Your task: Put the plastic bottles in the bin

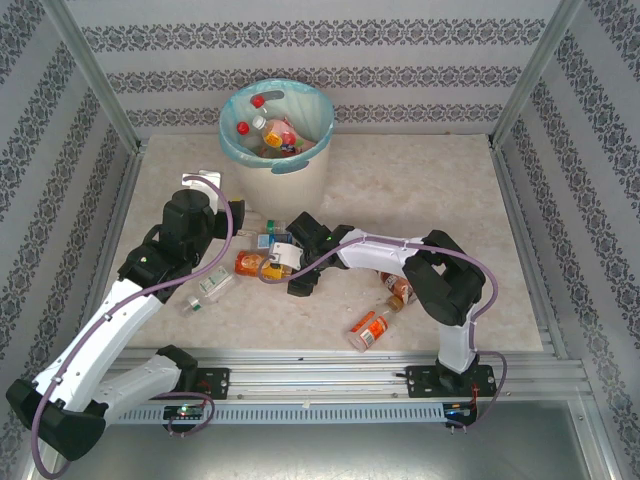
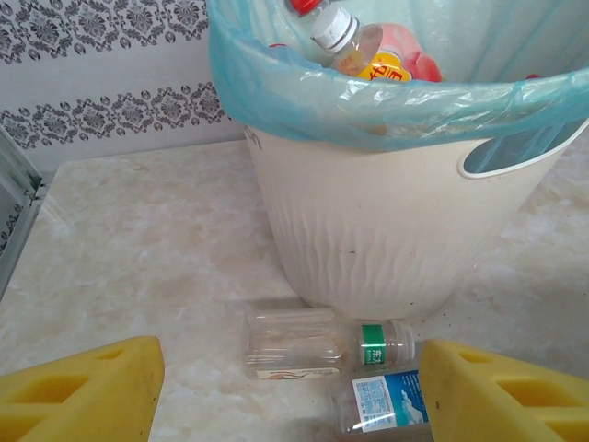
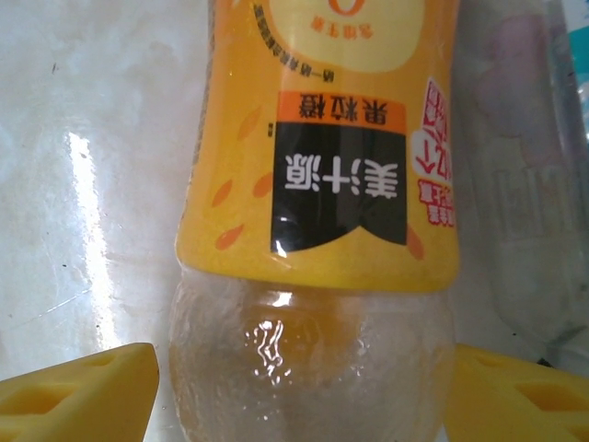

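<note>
The cream bin [image 1: 285,185] [image 2: 405,221], lined with a blue bag, stands at the back and holds several bottles [image 1: 272,135] [image 2: 368,46]. At its foot lie a clear bottle with a green band [image 2: 313,343] and a blue-labelled bottle [image 2: 382,405]. My left gripper [image 1: 238,215] [image 2: 287,373] hangs open high above the table, with nothing between its fingers. An orange-labelled bottle [image 1: 250,263] [image 3: 317,157] lies on the table. My right gripper [image 1: 290,258] [image 3: 304,378] straddles its clear end, jaws open, a thin gap showing at the left finger.
More bottles lie loose: a clear one with a green label [image 1: 208,290] by the left arm, and two orange-labelled ones [image 1: 398,288] [image 1: 372,328] under the right arm. Patterned walls and metal posts [image 1: 95,75] close in the table. A rail [image 1: 330,375] runs along the front.
</note>
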